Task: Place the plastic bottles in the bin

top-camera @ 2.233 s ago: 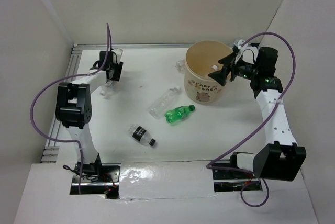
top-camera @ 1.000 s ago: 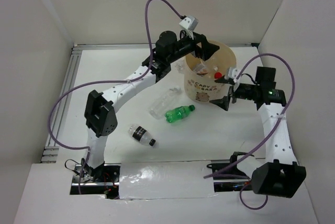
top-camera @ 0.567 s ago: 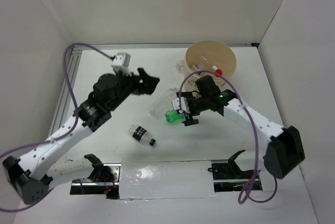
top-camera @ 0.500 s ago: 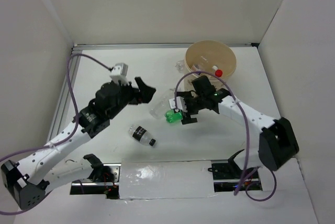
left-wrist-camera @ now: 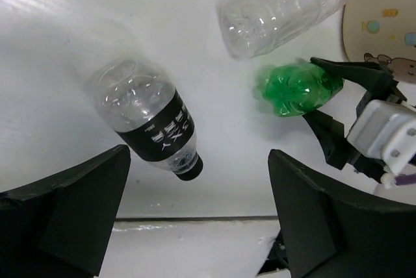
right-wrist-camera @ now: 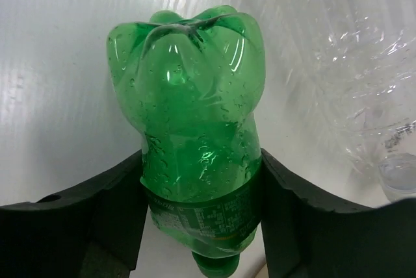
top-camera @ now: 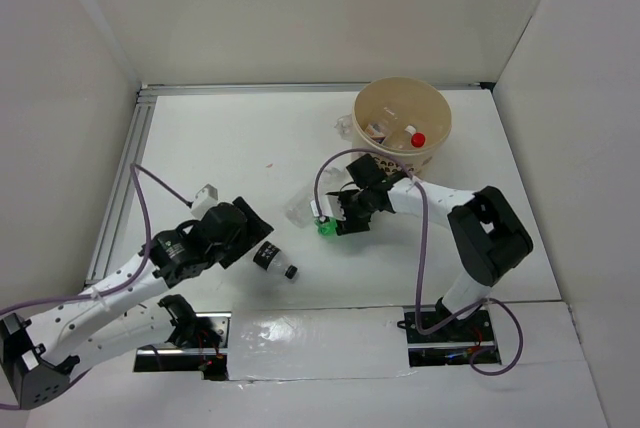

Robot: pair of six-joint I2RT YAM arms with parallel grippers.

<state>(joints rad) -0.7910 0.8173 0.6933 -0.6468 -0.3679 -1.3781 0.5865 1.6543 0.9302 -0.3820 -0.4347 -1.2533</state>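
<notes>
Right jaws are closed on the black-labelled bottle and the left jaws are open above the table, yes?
No. The jaws of the right gripper are closed on the green bottle, as the right wrist view shows. The black-labelled bottle lies free on the table, below the open left gripper.

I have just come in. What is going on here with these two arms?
Plastic bottles are being put into the bin. The right gripper is shut on the green bottle, one finger on each side. The left gripper is open above the black-labelled bottle, not touching it. A clear bottle lies beside the green one. The bin already holds a red-capped bottle.
</notes>
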